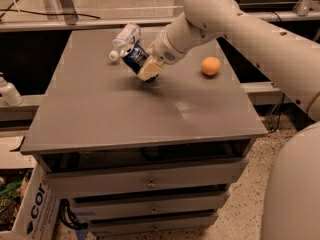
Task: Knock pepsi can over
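Observation:
The pepsi can [133, 57] is dark blue with light markings. It is tilted, top leaning to the far left, at the back middle of the grey table [140, 114]. My gripper [144, 68] is shut on the can, with a tan finger pad [149, 71] on its near side. The can seems to hang just above the tabletop, with a shadow under it. A clear plastic bottle [125, 39] with a white cap lies tilted right behind the can, touching or nearly touching it.
An orange round fruit [210, 65] sits on the table to the right of the gripper. The table has drawers below. A white bottle [8, 91] stands on a ledge at far left. A cardboard box [25, 209] is on the floor at lower left.

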{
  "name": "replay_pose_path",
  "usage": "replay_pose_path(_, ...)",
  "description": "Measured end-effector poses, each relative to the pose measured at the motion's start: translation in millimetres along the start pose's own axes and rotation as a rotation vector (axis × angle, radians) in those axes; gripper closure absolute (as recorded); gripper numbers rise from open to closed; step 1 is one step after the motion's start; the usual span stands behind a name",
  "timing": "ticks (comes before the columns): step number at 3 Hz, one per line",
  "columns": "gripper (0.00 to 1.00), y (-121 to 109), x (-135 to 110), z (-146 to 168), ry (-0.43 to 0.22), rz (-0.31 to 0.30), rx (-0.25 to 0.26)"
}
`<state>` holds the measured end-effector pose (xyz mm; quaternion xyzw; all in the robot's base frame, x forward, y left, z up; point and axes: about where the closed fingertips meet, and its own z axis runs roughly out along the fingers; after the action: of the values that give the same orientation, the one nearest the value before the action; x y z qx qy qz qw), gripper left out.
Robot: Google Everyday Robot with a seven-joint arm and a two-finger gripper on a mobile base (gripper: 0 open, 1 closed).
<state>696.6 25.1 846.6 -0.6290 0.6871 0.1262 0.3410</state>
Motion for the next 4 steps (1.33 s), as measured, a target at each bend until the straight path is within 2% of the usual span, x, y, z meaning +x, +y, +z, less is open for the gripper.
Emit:
replay_pose_path(1, 1.00, -10.9, 17.2, -13.0, 0.094, -0.024, 0.042)
replay_pose_path(2, 1.00, -25.3, 23.7, -32.6, 0.137, -0.040, 0.096)
replay_pose_path(3, 1.00, -36.2, 19.8, -54.5, 0.157, -0.072, 0.142)
replay_pose_path(4, 1.00, -41.8, 12.7, -60.1, 0.209, -0.155, 0.108)
